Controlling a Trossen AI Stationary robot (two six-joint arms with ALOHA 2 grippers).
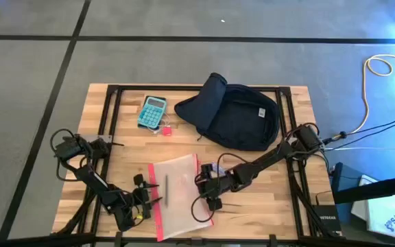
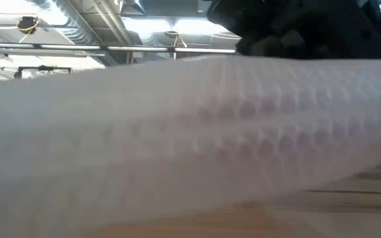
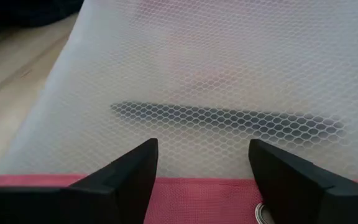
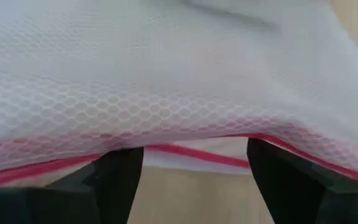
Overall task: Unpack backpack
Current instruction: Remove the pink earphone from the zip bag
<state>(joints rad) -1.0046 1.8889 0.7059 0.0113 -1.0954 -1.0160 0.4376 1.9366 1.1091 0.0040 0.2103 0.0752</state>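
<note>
Wooden table holds backpack, calculator; both spread claws, left, right, flank pouch.

The left gripper sits low at about seven o'clock, dark fingers spread apart. The right gripper, at five o'clock, reaches inward, its fingers parted too.

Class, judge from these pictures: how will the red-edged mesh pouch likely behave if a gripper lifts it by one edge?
The mesh pouch would probably sag, not stay flat: its thin netting already bulges in the right wrist view. It looks light, holding only a slim dark pen-like item, which may slide inside toward the low end.
</note>
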